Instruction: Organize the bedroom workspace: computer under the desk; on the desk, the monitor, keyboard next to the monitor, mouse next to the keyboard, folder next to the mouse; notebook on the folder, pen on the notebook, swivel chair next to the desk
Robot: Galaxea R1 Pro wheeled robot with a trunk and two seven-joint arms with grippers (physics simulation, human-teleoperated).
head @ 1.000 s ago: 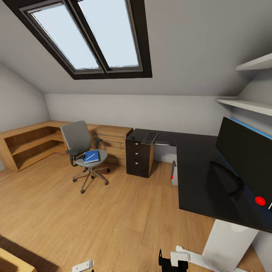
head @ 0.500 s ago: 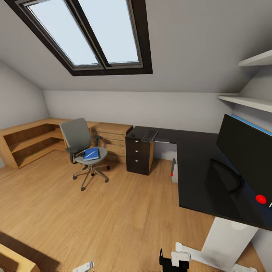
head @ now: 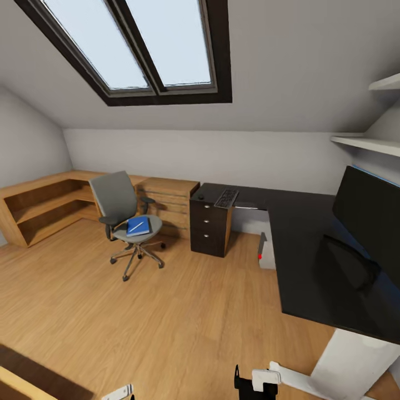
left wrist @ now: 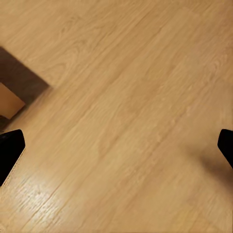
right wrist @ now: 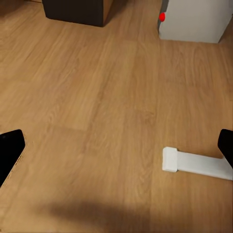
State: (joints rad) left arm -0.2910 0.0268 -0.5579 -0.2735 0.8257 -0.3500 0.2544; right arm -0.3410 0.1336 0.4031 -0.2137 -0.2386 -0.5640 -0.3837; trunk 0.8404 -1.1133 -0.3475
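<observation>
Camera shifted; room slides right in head view. Folder lies on chair seat, pen on top, well apart from worktop. Likely light, stiff, thin: pinch overhanging edge. Left gripper and right gripper spread, holding nothing.

Soft daylight is pouring in from the skylights, washing the room evenly. The glossy table is reflecting faint sheen. Wide-angle distortion is bending edges in the head view. A dark shadow is falling across the floor, perhaps from furniture.
</observation>
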